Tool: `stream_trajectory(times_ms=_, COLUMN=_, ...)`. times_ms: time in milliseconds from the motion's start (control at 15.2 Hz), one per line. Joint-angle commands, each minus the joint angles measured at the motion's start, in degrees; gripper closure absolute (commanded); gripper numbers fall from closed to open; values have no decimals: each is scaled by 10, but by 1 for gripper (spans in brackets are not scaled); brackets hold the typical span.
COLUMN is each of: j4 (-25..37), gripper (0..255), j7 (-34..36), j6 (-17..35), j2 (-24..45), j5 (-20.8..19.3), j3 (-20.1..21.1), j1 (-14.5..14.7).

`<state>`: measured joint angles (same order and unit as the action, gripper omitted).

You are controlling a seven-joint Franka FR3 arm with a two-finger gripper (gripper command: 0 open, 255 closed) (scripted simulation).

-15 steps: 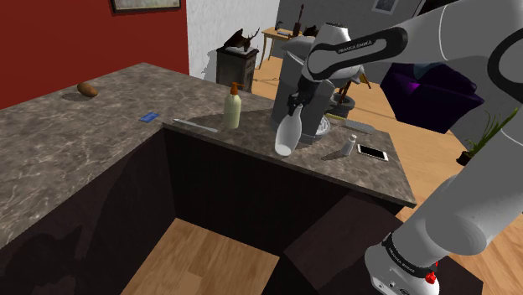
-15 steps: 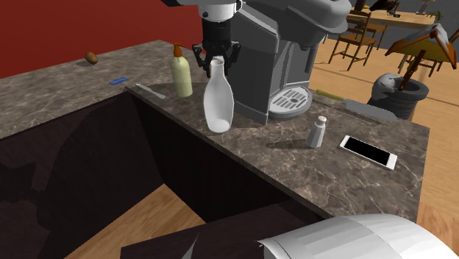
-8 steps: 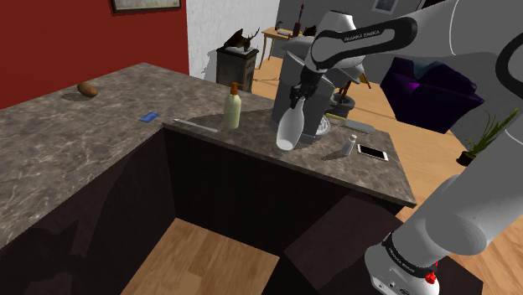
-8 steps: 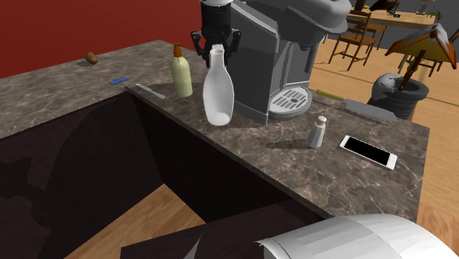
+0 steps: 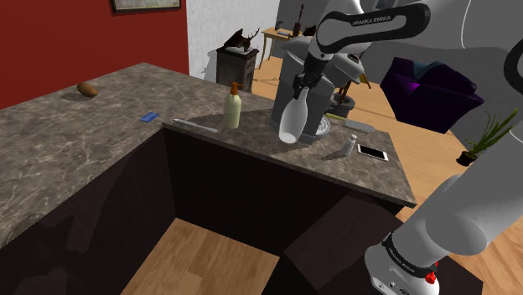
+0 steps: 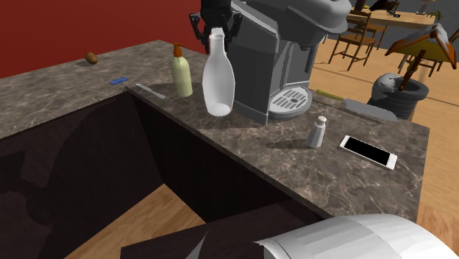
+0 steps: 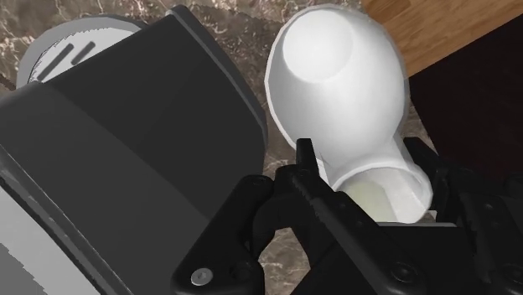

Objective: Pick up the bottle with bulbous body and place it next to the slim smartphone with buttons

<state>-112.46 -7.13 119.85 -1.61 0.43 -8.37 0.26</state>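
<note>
A white bottle (image 5: 290, 124) (image 6: 218, 81) with a bulbous body hangs clear of the dark marble counter (image 5: 84, 142), close in front of the grey coffee machine (image 6: 287, 51). My black gripper (image 5: 299, 90) (image 6: 215, 31) (image 7: 365, 168) is shut on the bottle's neck from above. In the wrist view the bottle's body (image 7: 344, 117) extends away from the fingers, beside the machine (image 7: 109, 168). A slim white-edged smartphone (image 5: 373, 152) (image 6: 368, 151) with a black screen lies flat on the counter near its far end, well apart from the bottle.
A small grey shaker (image 5: 346, 145) (image 6: 318, 132) stands between machine and phone. A pale soap bottle (image 5: 232, 107) (image 6: 182, 73), a flat utensil (image 5: 194, 125), a blue card (image 5: 150, 116) and a brown lump (image 5: 87, 88) sit along the counter. A deep gap drops beside the counter edge.
The gripper has risen with the bottle in it; the bottle's base now hangs higher above the counter and slightly closer to the coffee machine.
</note>
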Motion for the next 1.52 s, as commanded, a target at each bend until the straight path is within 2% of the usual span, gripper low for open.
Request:
stream_trajectory(times_ms=0, j4=13, gripper=255, j7=2, j6=-15, j2=-2, j5=-1, j3=1, j1=1)
stream_trajectory(times_ms=1452, j4=189, gripper=255, j7=3, j6=-187, j2=3, j5=0, j3=1, j1=1)
